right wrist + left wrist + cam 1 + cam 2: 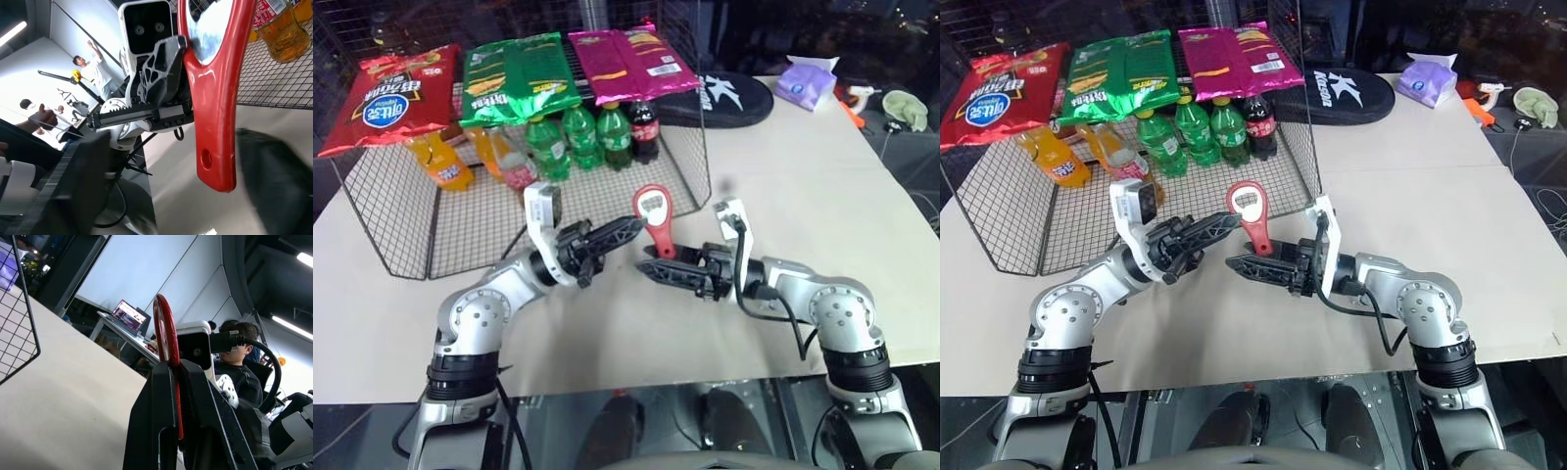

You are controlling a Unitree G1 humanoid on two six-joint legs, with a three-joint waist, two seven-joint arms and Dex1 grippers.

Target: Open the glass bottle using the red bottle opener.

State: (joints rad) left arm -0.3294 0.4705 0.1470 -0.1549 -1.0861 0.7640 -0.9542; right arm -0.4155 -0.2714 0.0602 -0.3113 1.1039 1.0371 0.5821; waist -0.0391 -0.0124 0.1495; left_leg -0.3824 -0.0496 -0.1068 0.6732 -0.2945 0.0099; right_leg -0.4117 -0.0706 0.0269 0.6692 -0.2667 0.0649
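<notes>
Opener [654,217], one; possibly two tools.

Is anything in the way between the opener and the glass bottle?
Nothing visible. The left gripper holds the opener before the wire rack, whose near side looks open. The glass bottle stands inside, soda bottles close on both sides.

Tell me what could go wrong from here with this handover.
1. The left claw is shut on the red opener, while the right claw is open around the handle with gaps on both sides. If the left lets go before the right has closed, the opener would probably drop to the table.
2. The glass bottle sits crowded among plastic bottles in the wire basket, so reaching for it may knock its neighbours.
</notes>
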